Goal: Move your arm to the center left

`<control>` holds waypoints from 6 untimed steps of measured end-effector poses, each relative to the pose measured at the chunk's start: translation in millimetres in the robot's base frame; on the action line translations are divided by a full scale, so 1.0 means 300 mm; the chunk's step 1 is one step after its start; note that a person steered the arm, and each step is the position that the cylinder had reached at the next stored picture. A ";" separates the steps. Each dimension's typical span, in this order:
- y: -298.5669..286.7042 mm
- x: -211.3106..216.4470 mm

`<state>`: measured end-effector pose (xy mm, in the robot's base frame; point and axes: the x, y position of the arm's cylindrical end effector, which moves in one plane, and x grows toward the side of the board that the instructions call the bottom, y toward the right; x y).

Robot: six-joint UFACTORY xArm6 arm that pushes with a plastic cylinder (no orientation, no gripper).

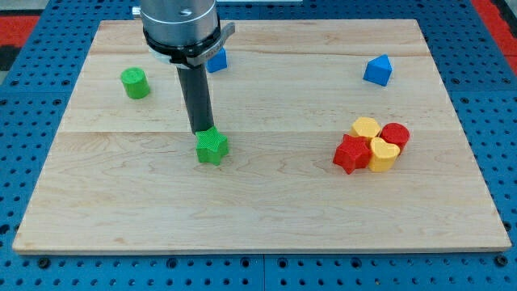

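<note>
Rod tip (200,130) rests at the upper edge of the green star block (212,147), touching or nearly so; this tool has no jaws and grips nothing. Toward the view's upper left sits a green cylinder (135,83); a blue block (216,60) peeks from behind the arm. Far to the view's right on the wooden counter (266,202): a blue block (377,70) and, clustered together, a red star (351,153), yellow heart (383,154), yellow block (365,127), red cylinder (396,135).

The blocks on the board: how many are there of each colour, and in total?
Green: 2, cylinder and star
Blue: 2, one behind the rod, one at right
Yellow: 2
Red: 2, star and round
Total: 8
</note>
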<state>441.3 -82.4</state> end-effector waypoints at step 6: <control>-0.740 -0.143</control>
